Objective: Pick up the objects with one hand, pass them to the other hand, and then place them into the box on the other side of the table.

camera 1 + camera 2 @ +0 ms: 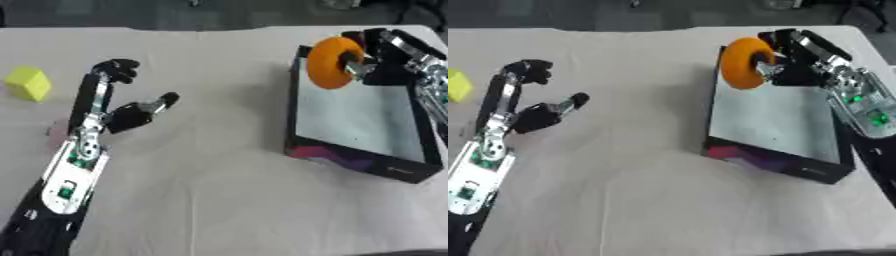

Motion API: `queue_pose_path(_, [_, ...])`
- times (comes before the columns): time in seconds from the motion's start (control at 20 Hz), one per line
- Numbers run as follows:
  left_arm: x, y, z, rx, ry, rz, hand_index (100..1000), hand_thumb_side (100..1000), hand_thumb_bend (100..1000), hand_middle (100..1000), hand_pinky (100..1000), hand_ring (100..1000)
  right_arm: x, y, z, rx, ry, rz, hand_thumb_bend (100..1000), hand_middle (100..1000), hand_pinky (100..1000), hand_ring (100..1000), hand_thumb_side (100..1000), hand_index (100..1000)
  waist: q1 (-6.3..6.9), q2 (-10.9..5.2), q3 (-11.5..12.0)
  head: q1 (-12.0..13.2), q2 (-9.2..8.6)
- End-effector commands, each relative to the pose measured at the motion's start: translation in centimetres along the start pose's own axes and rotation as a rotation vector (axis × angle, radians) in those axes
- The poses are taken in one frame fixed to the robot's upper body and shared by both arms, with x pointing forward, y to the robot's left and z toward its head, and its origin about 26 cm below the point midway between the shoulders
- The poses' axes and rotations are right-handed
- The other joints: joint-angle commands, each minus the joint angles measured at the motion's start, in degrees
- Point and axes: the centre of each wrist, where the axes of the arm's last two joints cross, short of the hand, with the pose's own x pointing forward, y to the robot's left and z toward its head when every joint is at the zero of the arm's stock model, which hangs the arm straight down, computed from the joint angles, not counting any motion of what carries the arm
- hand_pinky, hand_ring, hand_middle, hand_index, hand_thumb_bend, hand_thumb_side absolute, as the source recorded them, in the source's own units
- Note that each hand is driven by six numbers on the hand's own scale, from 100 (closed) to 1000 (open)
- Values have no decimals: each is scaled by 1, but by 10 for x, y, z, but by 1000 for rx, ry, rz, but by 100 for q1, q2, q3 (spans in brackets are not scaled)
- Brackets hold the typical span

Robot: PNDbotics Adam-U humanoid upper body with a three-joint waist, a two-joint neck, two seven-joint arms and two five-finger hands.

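Observation:
An orange round object [332, 62] hangs over the far left corner of the black box [302, 107], held by my right hand [794, 62], whose fingers curl round it. The box has a pale inside and holds nothing else that I can see. My left hand [122, 112] hovers over the table at the left, fingers relaxed and thumb out, with nothing in it. A yellow cube [28, 83] sits on the table at the far left, beyond that hand.
A pale cloth covers the table [219, 190]. The box stands at the right side, its near edge showing a coloured print [750, 156]. The table's far edge runs along the top of the views.

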Motion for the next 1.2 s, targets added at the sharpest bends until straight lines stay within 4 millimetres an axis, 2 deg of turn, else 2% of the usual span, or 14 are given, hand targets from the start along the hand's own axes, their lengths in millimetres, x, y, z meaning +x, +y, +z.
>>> queue_pose_path(0.05, [3, 8, -3, 15, -16, -7, 750, 458, 776, 596, 828, 646, 2, -21, 6, -40, 19, 76, 100, 499, 954, 1000, 220, 634, -20, -323, -6, 11, -55])
queue_pose_path(0.2, [4, 9, -3, 15, -18, -5, 750, 459, 777, 596, 828, 646, -7, -21, 10, -36, 56, 89, 100, 592, 962, 1000, 210, 714, -18, -314, 1, 34, -69])
queue_pose_path(0.25, [4, 9, -3, 16, -18, -6, 750, 460, 777, 596, 828, 646, -9, -20, 11, -31, 67, 93, 100, 672, 972, 1000, 206, 774, -17, -314, 3, 42, -73])
queue_pose_path(0.3, [4, 9, -3, 16, -17, -5, 750, 462, 779, 596, 828, 645, -10, -20, 12, -26, 74, 97, 100, 758, 989, 1000, 272, 833, -15, -313, 5, 44, -77])
queue_pose_path(0.4, [4, 8, -3, 15, -16, -3, 750, 463, 781, 596, 828, 646, -11, -20, 11, -13, 71, 109, 100, 885, 1000, 1000, 569, 933, -13, -313, 11, 46, -79])
queue_pose_path(0.45, [4, 8, -3, 14, -16, -2, 750, 463, 781, 596, 828, 646, -11, -20, 11, -8, 65, 117, 100, 925, 1000, 1000, 661, 967, -13, -313, 13, 47, -79])
queue_pose_path(0.5, [4, 8, -3, 14, -16, -2, 750, 463, 780, 596, 828, 645, -12, -21, 12, -7, 62, 124, 100, 944, 1000, 1000, 681, 978, -15, -314, 15, 46, -77])
queue_pose_path(0.7, [4, 9, -3, 21, -14, -1, 749, 462, 780, 595, 828, 645, -16, -21, 14, -18, 69, 132, 100, 962, 1000, 1000, 695, 986, -21, -315, 25, 50, -72])
queue_pose_path(0.9, [3, 13, -3, 35, -10, -4, 749, 461, 774, 595, 827, 645, -15, -23, 13, -66, 65, 60, 100, 969, 1000, 1000, 660, 985, -13, -322, 38, 138, -54])
queue_pose_path(1.05, [3, 24, -6, 57, -5, -22, 752, 458, 766, 597, 826, 647, -2, -34, 10, -114, 24, -28, 100, 970, 1000, 1000, 610, 983, 8, -332, 51, 279, -37])
queue_pose_path(1.2, [0, 45, -11, 74, 23, -58, 758, 445, 753, 605, 826, 656, 9, -45, 10, -145, -9, -96, 100, 977, 1000, 1000, 620, 990, 35, -346, 71, 441, -23])
